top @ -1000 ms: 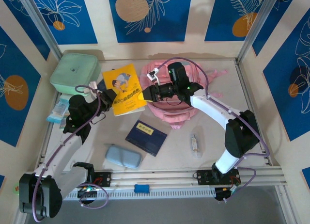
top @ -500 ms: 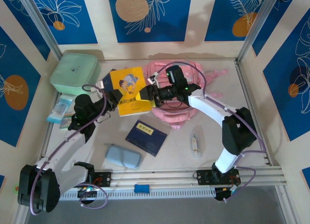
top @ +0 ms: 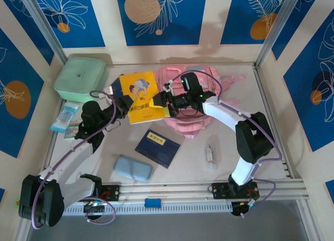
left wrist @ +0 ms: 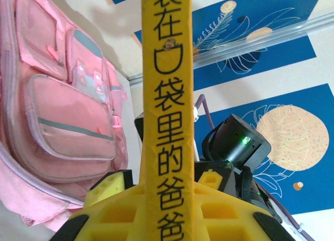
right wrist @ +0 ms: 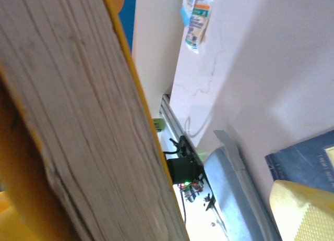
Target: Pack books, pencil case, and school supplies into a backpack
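Toward the far edge of the table (top: 235, 131), left of its middle, the yellow booklet (top: 136, 95) hangs between the two arms, its cover turned up toward the overhead camera. The left hand (top: 123, 106) is clamped on the middle of its left edge. From the left wrist, the booklet's printed spine runs straight up between the yellow fingers (left wrist: 107, 188), which press on it from both sides. The right hand (top: 160, 106) sits at the booklet's right edge with its jaws apart. From the right wrist, the booklet's page edges lie along one side of the view, while the other yellow fingertip (right wrist: 298, 209) stands well clear of them, so this hand has no grip on it.

The backpack (top: 206, 79) lies just right of the booklet, against the far edge near the middle and partly under the right arm. The left wrist view shows its front pockets and grey trim beside the spine. One navy-blue booklet (top: 157, 147) lies flat near the table's middle, label up. The pencil case (top: 133, 168) lies close to the near edge, left of centre, near that booklet but apart from it. The wrapped stick of school supplies (top: 210, 154) lies alone right of centre, well apart from the navy-blue booklet. A mint-green box (top: 81, 79) sits in the far-left corner, and pale blue packets (top: 63, 119) lie along the left edge.
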Action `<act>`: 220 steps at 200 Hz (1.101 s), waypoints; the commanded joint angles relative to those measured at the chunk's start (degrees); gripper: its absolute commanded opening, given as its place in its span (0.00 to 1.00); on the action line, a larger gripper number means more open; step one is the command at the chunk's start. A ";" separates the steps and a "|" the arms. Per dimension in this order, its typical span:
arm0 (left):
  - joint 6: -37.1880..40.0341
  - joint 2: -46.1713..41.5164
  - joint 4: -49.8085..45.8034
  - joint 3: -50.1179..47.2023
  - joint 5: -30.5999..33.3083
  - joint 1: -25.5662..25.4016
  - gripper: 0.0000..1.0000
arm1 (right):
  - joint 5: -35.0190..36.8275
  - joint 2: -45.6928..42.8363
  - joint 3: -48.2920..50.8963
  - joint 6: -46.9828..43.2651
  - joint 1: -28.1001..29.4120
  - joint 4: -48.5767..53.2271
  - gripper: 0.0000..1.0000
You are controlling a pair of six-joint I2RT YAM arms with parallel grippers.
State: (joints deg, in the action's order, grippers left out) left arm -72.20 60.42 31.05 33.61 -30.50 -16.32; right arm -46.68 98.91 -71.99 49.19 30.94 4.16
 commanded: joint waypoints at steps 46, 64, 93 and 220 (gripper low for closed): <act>7.29 0.09 -2.81 2.75 2.33 -1.05 0.00 | -3.99 -7.17 0.54 4.35 -0.26 -6.72 0.82; 8.60 0.24 -4.59 2.49 2.69 -1.08 0.00 | -3.88 -8.31 0.50 2.83 -0.31 -5.09 0.69; 8.41 1.00 -3.66 2.04 2.17 -1.16 0.00 | -3.36 -7.11 -0.09 1.67 -0.41 -3.89 0.52; 39.97 2.21 -31.22 12.36 10.70 -6.97 0.54 | 14.33 -18.02 -1.18 -13.81 -7.97 27.99 0.00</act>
State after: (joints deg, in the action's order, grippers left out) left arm -49.84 61.71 11.22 39.83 -25.26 -19.79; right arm -39.27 87.99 -72.34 40.95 27.16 21.37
